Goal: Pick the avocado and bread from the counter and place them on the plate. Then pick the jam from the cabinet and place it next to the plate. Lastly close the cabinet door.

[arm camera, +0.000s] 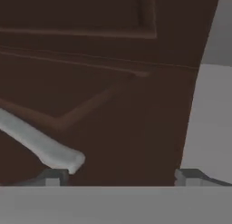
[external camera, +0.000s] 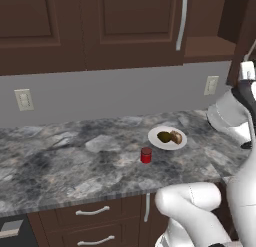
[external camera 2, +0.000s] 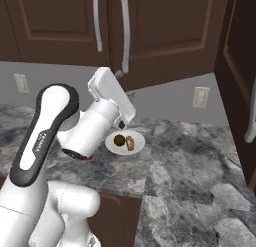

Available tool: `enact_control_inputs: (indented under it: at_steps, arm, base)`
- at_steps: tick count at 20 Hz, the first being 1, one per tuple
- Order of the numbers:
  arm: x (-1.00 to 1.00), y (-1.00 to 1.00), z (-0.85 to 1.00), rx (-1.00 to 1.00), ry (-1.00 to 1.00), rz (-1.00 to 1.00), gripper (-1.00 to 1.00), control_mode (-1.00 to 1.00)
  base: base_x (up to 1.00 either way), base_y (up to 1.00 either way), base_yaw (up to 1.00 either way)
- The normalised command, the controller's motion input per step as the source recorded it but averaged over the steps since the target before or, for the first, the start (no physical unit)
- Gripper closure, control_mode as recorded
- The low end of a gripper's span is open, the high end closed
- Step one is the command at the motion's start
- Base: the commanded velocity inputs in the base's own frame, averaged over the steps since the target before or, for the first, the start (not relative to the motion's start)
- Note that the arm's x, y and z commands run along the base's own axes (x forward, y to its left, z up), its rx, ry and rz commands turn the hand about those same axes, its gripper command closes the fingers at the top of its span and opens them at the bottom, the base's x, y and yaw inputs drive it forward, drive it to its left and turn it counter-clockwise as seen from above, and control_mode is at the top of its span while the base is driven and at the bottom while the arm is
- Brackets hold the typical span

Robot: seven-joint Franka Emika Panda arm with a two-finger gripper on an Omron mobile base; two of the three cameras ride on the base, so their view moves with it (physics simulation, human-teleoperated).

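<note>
While the arm reaches up toward the wall cabinets, the gripper (arm camera: 118,175) faces a dark brown cabinet door (arm camera: 99,82) at close range; in the hand view its two fingertips (arm camera: 52,177) stand wide apart with nothing between them, so the jaws are released. A silver door handle (arm camera: 38,143) ends just above the left fingertip; contact cannot be judged.

On the grey marble counter (external camera: 60,161) sits the white plate (external camera: 167,138), carrying the dark green avocado (external camera: 163,137) and the brown bread (external camera: 176,137) side by side, touching or nearly so. The red jam jar (external camera: 146,155) stands upright on the counter just beside the plate, on its near-left side, apart from the rim.

Right base view: the cabinet door (external camera 2: 240,81) in the middle stands swung outward.
</note>
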Motion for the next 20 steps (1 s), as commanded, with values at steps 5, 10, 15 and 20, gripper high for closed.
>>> enact_control_inputs:
  at_steps: [5,10,15,20]
  arm:
    - [0.99,0.86,0.56,-0.16,0.31,0.03,-1.0,-1.0]
    - [1.0,0.31,0.33,-0.04,0.32,0.13,-1.0,-1.0]
    - [1.0,0.0,0.34,0.03,0.33,0.27,-1.0,-1.0]
    - [1.0,0.0,0.49,0.06,0.33,0.28,-1.0,-1.0]
  base:
    - [0.0,0.0,0.0]
    - [0.0,0.0,0.0]
    - [0.0,0.0,0.0]
    - [0.0,0.0,0.0]
